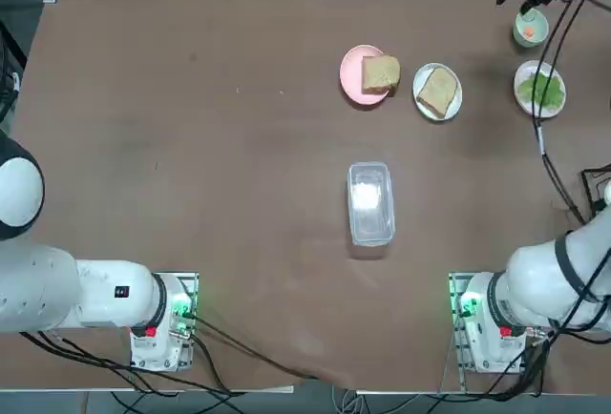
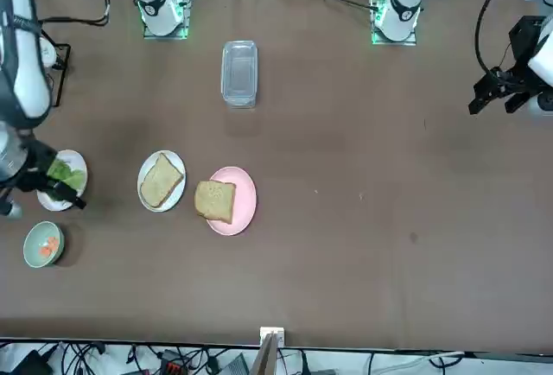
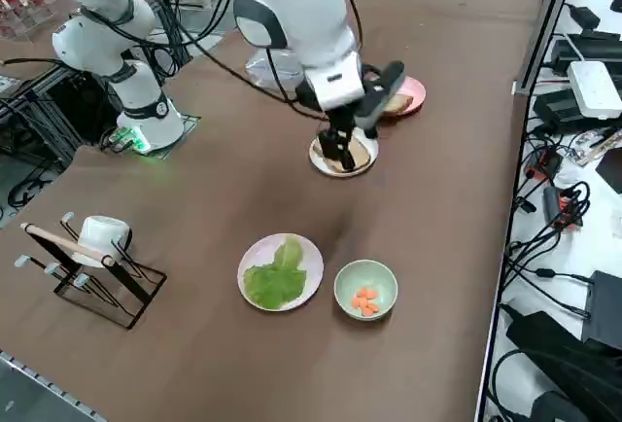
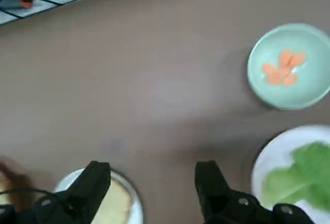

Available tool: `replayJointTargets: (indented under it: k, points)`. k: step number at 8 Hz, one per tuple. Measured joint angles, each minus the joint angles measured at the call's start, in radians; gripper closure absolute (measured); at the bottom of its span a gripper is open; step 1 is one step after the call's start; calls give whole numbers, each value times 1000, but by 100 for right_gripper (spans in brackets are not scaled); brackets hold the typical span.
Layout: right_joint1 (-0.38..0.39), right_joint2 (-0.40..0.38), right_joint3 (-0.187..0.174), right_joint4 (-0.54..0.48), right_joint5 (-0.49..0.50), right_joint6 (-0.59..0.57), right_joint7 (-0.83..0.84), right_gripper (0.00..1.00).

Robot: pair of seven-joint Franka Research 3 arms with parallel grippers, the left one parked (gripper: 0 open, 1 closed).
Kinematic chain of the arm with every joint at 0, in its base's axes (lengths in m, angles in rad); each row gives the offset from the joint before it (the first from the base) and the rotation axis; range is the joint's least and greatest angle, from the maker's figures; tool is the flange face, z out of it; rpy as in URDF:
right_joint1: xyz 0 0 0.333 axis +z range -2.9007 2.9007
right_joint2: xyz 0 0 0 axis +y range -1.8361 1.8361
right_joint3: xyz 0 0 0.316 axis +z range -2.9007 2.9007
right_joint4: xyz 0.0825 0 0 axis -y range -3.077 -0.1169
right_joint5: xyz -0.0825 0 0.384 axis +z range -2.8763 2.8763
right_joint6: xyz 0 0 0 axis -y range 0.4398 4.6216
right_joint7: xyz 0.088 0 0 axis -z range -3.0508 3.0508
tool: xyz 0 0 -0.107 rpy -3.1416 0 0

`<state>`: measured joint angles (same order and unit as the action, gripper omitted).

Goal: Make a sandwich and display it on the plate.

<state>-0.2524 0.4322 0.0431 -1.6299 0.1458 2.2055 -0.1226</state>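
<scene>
The right end effector (image 4: 152, 182) hangs released and empty, its two black fingers (image 4: 93, 180) spread wide near the bottom of the wrist view, above bare surface (image 4: 129, 69) between two white plates. One finger overlaps the rim of the plate (image 4: 131, 208) carrying a bread slice (image 4: 116, 203). The other plate, with lettuce (image 4: 296, 175), lies at the lower right, and a green bowl (image 4: 289, 66) of orange pieces at the upper right. No sandwich exists yet. In the top view, a second slice (image 1: 380, 73) sits on a pink plate (image 1: 349, 75) upper centre, and a clear box (image 1: 370, 202) lies mid-frame.

Risks, as I judge them: a descent here could clip the plate rim and shove it, or pinch flat lettuce poorly and drag the leaf off.
</scene>
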Motion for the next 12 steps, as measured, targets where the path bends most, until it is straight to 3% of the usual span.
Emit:
replayJointTargets:
  k: [3, 5, 8, 12]
  points:
    - [-71, 202, -4, 165, -19, -5, -314, 0]
    - [-101, 292, -8, 224, -92, 4, -403, 0]
    - [-102, 352, -6, 237, -243, 97, -408, 0]
    - [-88, 419, 0, 273, -254, 163, -433, 3]
